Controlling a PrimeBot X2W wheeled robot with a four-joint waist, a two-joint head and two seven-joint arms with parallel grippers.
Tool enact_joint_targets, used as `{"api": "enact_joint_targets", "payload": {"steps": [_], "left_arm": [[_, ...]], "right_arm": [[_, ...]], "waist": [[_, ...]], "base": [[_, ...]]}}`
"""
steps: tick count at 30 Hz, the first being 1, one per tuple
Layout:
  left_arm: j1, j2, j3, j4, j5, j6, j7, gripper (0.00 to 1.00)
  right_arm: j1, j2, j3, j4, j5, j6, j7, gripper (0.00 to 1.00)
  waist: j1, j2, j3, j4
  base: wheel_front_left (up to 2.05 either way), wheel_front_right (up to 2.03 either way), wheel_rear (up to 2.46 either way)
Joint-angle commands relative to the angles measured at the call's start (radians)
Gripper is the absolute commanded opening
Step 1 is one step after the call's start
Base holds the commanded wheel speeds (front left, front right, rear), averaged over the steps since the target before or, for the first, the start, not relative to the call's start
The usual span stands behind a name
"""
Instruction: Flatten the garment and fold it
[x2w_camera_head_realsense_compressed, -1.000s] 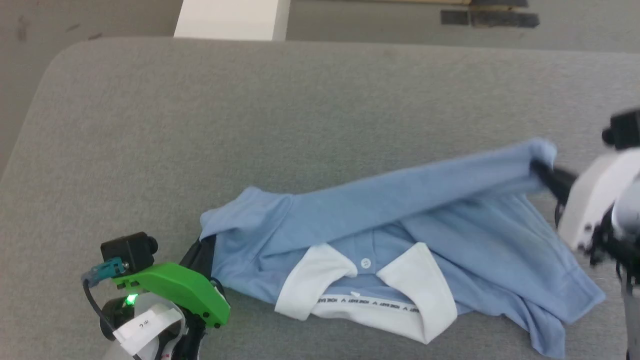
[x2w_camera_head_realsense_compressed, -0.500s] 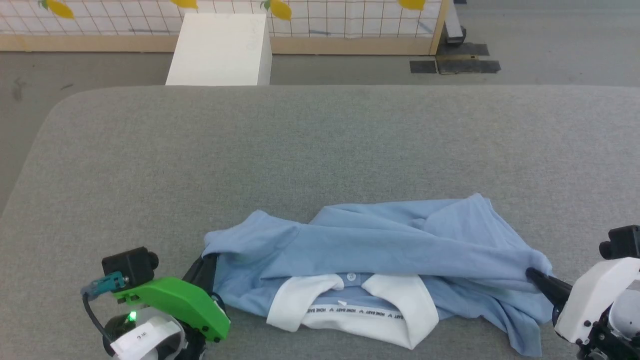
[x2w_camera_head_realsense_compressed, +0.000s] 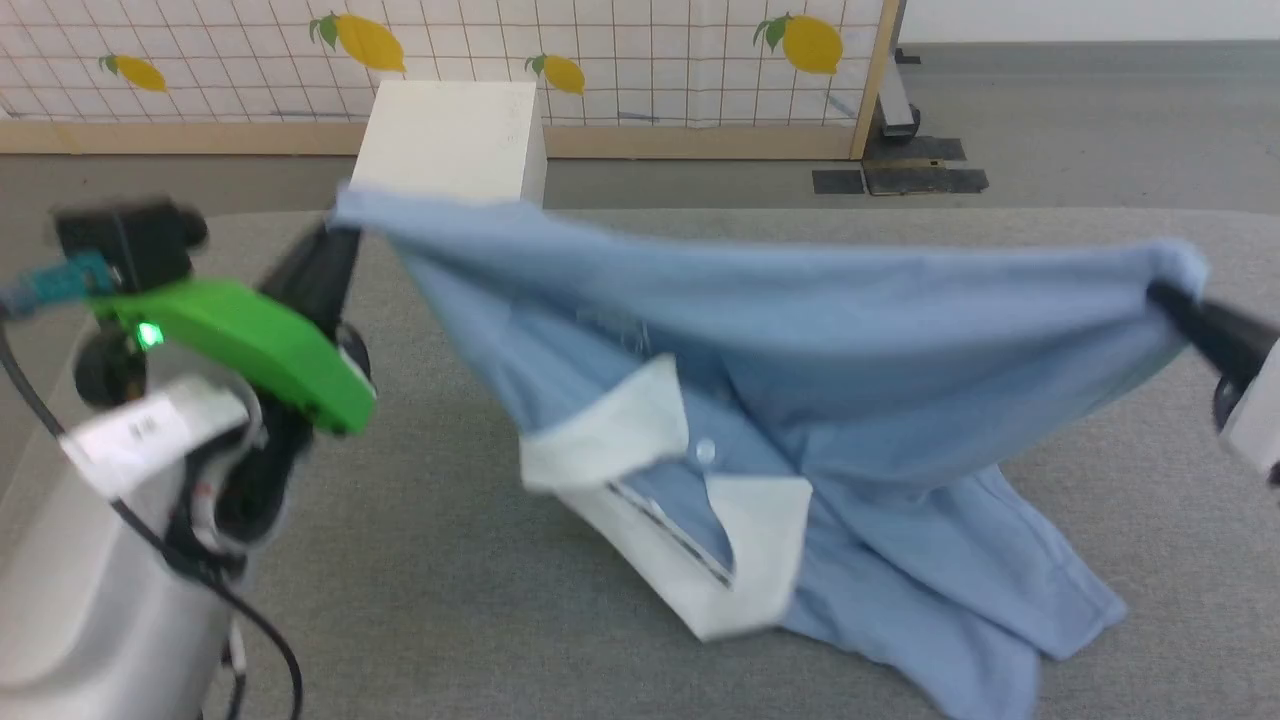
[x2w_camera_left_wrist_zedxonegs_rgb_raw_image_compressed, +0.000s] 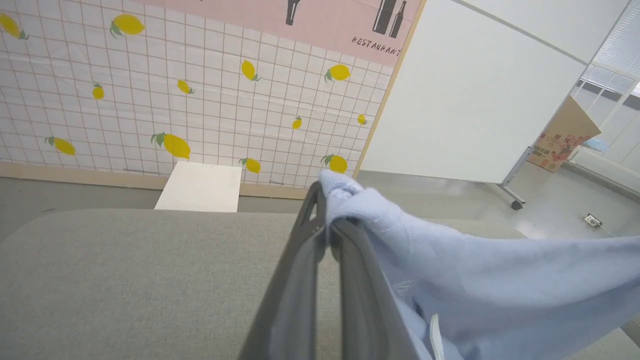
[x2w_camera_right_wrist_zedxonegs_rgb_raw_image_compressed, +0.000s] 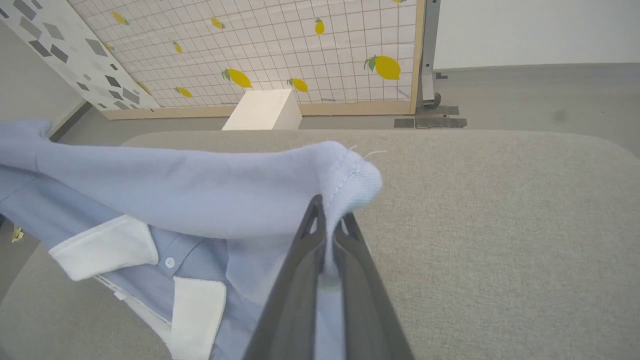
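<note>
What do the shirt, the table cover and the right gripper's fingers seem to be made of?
Shirt: soft knit cloth, probably cotton, matte; fine knit texture and stitched hem show at the pinched corner.
Table cover: grey felt-like fabric, matte, speckled grain.
Right gripper's fingers: dark, smooth, likely plastic or rubber.

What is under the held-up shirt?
Grey table shows beneath the shirt. Where its collar and lower part rest on the table, anything beneath is covered.

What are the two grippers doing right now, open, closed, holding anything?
Left gripper: closed, fingers pinching one end of the blue shirt, lifted.
Right gripper: closed, fingers pinching the other end of the shirt.
</note>
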Motion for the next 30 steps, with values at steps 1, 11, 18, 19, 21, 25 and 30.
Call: {"api": "enact_joint_targets", "payload": {"steps": [1, 11, 18, 19, 21, 25, 30], "left_arm": [[-0.058, 0.014, 0.004, -0.003, 0.013, -0.010, 0.010, 0.00], [-0.337, 0.047, 0.008, 0.057, 0.055, -0.030, 0.077, 0.00], [-0.528, 0.056, -0.002, 0.165, 0.080, -0.049, 0.121, 0.00], [-0.558, 0.058, -0.005, 0.183, 0.089, -0.051, 0.125, 0.00], [-0.632, 0.059, -0.005, 0.220, 0.109, -0.050, 0.126, 0.00], [-0.786, 0.061, 0.002, 0.306, 0.146, -0.035, 0.133, 0.00], [-0.988, 0.068, -0.002, 0.413, 0.211, -0.033, 0.107, 0.00]], "right_arm": [[-0.040, -0.009, -0.006, -0.008, 0.012, -0.001, 0.012, 0.00], [-0.222, -0.036, -0.038, 0.019, 0.024, -0.001, 0.067, 0.00], [-0.371, -0.009, -0.033, 0.070, -0.010, -0.001, 0.076, 0.00], [-0.398, -0.004, -0.031, 0.076, -0.022, -0.001, 0.077, 0.00], [-0.465, 0.010, -0.025, 0.094, -0.051, -0.001, 0.084, 0.00], [-0.631, 0.048, -0.012, 0.148, -0.127, -0.001, 0.108, 0.00], [-0.860, 0.097, -0.014, 0.234, -0.240, -0.001, 0.072, 0.00]], "waist": [[0.0001, 0.0000, -0.004, -0.001], [0.0001, 0.0000, 0.010, -0.002], [0.0001, 0.0000, 0.112, 0.000], [0.0001, 0.0000, 0.131, 0.000], [0.0001, 0.0000, 0.182, -0.003], [0.0001, 0.0000, 0.298, -0.019], [0.0001, 0.0000, 0.434, -0.037]], "base": [[0.00, 0.00, 0.00], [0.00, 0.00, 0.00], [0.00, 0.00, 0.00], [0.00, 0.00, 0.00], [0.00, 0.00, 0.00], [0.00, 0.00, 0.00], [0.00, 0.00, 0.00]]}}
